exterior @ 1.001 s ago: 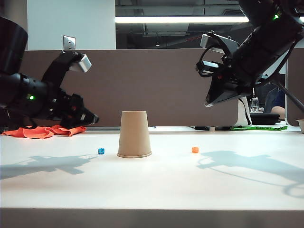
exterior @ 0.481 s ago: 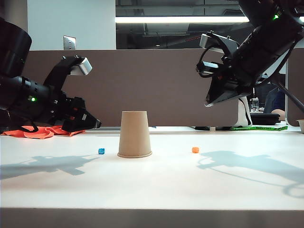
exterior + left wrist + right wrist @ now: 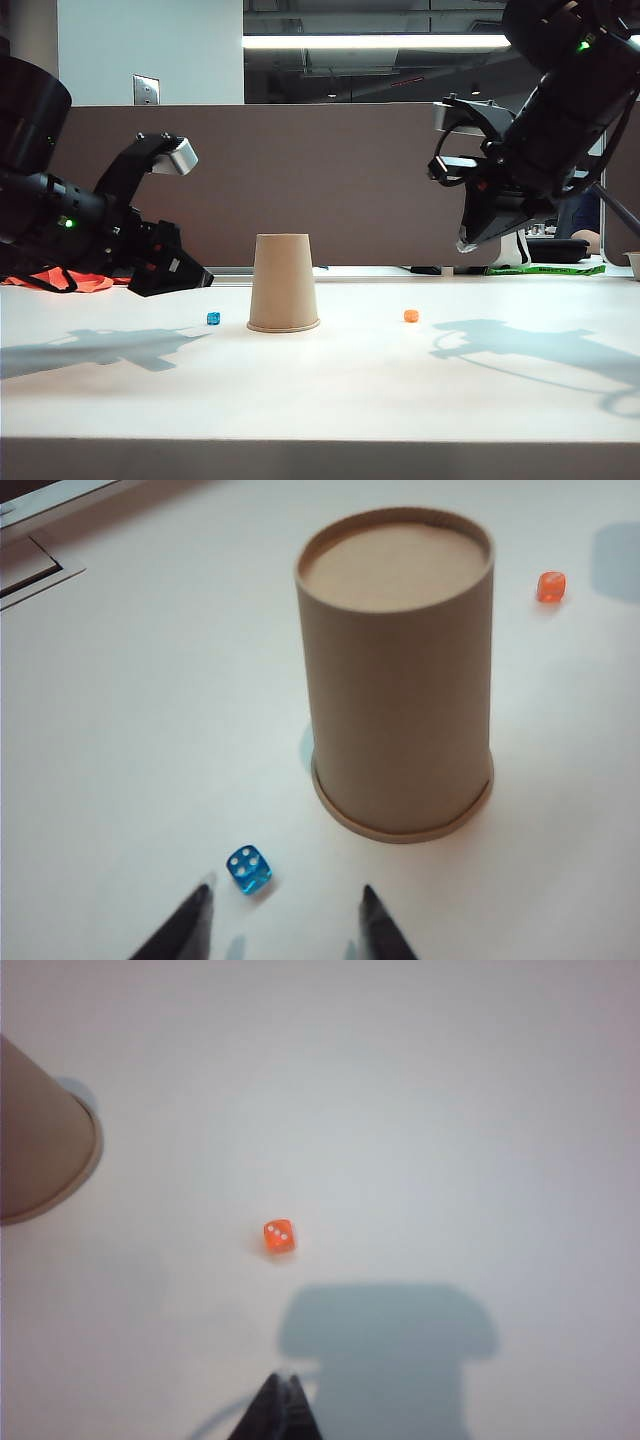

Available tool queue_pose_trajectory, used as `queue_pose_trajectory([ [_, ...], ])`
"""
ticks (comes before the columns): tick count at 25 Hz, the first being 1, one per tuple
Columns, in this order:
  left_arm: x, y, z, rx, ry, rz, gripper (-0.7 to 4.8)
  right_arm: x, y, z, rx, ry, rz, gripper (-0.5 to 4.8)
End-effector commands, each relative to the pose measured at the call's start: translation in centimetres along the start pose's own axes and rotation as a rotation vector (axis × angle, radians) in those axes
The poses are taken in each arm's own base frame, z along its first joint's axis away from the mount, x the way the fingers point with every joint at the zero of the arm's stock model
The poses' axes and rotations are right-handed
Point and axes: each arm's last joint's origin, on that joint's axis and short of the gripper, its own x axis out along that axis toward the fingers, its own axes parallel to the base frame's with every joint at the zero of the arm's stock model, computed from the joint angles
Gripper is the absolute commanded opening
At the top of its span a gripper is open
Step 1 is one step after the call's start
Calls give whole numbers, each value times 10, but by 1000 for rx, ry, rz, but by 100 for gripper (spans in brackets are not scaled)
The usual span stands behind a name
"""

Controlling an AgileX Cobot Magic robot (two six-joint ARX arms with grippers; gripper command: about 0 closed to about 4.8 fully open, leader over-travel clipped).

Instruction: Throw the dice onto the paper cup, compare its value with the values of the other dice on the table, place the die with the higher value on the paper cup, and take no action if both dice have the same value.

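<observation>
The paper cup (image 3: pixel 283 283) stands upside down in the middle of the table (image 3: pixel 320 390). The other dice (image 3: pixel 213 318) lies just left of it. The dice (image 3: pixel 411 316) lies farther off on the right. The left gripper (image 3: pixel 195 279) hangs above the left side, the right gripper (image 3: pixel 466 243) high on the right.

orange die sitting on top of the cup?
No, the orange die lies on the table, apart from the upturned paper cup, whose top is bare.
</observation>
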Motion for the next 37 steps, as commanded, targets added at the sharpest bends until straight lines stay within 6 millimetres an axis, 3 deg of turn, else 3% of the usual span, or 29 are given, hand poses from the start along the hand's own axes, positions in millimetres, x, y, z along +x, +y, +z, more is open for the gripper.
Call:
queue_pose_trajectory([
  [1,1,0,-1,5,-1,-7,192,-1,0,2,-7,-16,-13,-6],
  [4,4,-1,-6,8,11,-12,289,-1,-1,0,-6,9,-51,-7],
  [12,13,-1,-14,17,-30,-17,288,-1,-1,-1,-6,16,-50,-7],
  [20,26,6,-9,27,-55,-3,285,-1,-1,-1,-6,15,-49,-7],
  [24,38,13,-6,-62,-57,25,257,-1,-1,-1,-6,15,-50,-6],
  [27,40,16,-6,-86,-40,91,175,-1,-1,-1,-6,15,-50,-6],
  [32,40,15,-9,-94,-19,82,191,-1,-1,-1,-10,14,-50,-6],
  [35,40,14,-10,-96,-14,71,250,-1,-1,-1,-10,14,-50,-6],
  [37,42,14,-12,-98,-9,69,250,-1,-1,-1,-10,14,-50,-6],
])
